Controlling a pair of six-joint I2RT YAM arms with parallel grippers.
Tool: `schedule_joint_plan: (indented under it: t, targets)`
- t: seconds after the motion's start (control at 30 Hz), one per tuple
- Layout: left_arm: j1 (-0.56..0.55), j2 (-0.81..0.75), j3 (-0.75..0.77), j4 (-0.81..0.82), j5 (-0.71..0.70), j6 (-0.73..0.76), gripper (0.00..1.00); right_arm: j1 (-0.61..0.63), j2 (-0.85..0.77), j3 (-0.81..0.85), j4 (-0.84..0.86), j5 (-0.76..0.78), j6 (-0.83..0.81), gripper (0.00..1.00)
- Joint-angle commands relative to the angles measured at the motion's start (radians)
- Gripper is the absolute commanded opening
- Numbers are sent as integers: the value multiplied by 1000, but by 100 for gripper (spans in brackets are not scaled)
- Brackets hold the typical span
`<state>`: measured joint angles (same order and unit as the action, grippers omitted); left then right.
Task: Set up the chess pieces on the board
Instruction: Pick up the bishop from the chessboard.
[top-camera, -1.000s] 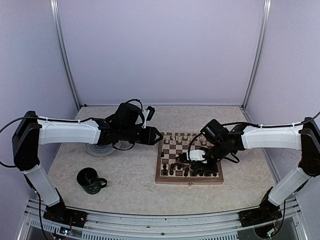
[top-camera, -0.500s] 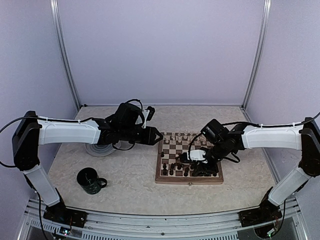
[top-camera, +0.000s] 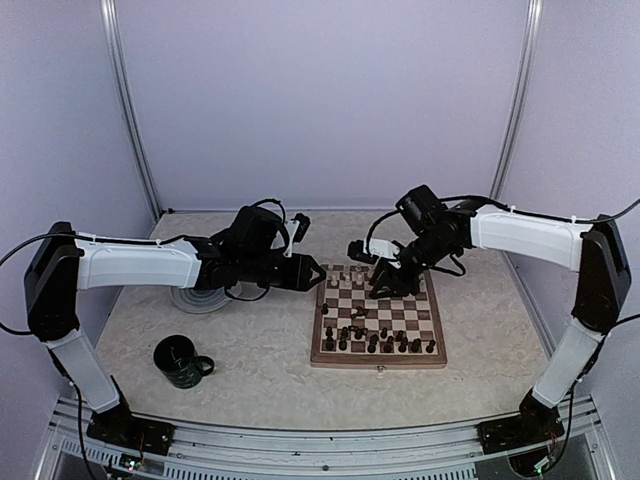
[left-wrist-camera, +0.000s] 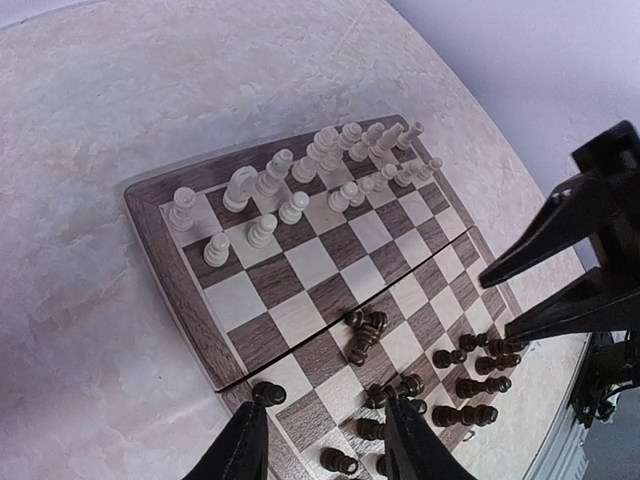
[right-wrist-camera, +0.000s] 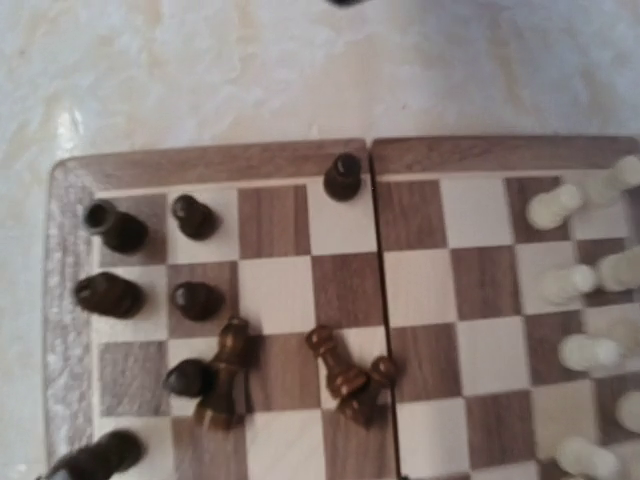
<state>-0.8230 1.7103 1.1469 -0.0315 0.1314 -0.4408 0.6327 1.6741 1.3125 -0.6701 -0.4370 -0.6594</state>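
The board (top-camera: 378, 361) lies right of centre on the table. Cream chess pieces (left-wrist-camera: 300, 185) stand in its two far rows. Dark chess pieces (top-camera: 375, 342) crowd its near rows, mostly upright. Two dark pieces (right-wrist-camera: 350, 375) lie toppled against each other by the board's middle seam, and another (right-wrist-camera: 225, 375) lies one square away. My left gripper (left-wrist-camera: 325, 455) hovers open over the board's left edge (left-wrist-camera: 170, 270), nothing between its fingers. My right gripper (left-wrist-camera: 497, 308) hangs above the far half (top-camera: 385, 282), fingers apart and empty; they are outside the right wrist view.
A dark green mug (top-camera: 182, 362) stands at the near left. A round grey plate (top-camera: 200, 298) lies partly under my left arm. Purple walls and metal posts (top-camera: 512, 110) close in the back and sides.
My right gripper has opened, risen from the dark pieces at the near side and swung to the far half of the board. The left arm has not moved.
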Motion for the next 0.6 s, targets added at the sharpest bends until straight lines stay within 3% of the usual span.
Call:
schedule_joint_plan:
  t: [0.0,0.57]
  targets:
    - [5,-8,2,-2,3,17,41,8,124,84,-144,-36,16,31]
    - [20,-63,-74,23,-38,5,41,91,244,148,-218,32,-25,34]
